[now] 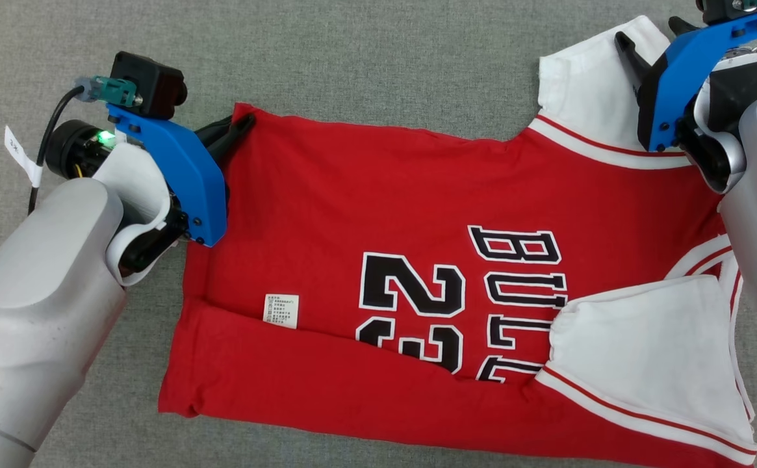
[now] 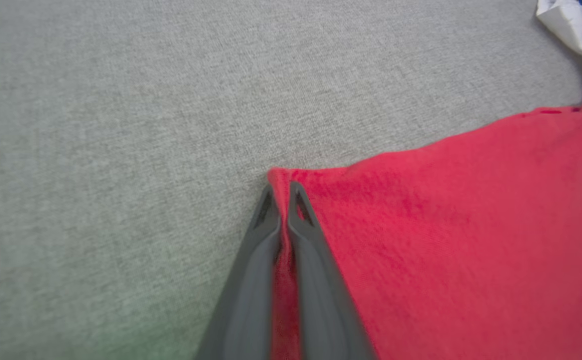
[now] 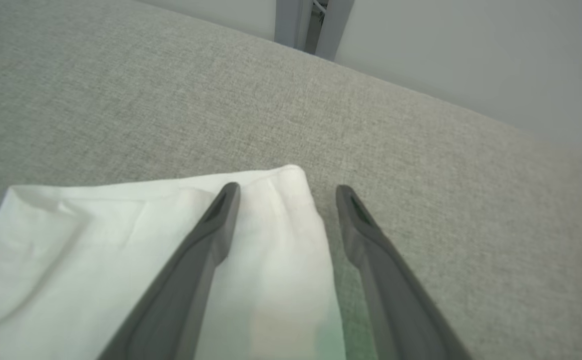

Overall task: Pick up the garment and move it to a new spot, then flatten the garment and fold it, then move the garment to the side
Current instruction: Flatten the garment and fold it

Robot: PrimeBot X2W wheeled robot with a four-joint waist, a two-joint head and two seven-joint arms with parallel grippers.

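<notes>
- lower frame, head view: jersey (image 1: 326,195) lies spread on the grey desk (image 1: 378,58), near edge folded up over the number print. near sleeve (image 1: 651,338) is turned in at lower right.
- mid left: left hand (image 1: 238,127) clamped tight on the far red hem corner. its wrist view shows cloth pinched betw. the fingers (image 2: 256,260).
- upper right: right hand (image 1: 644,39) fingers wide apart, holding nothing, one over the far sleeve (image 1: 579,84), the other over bare desk.
- step, prob.: fold stage, far edge due next.
- next move needs the right hand shut on the sleeve/shoulder, then both hands lift & bring the far edge over evenly.
</notes>
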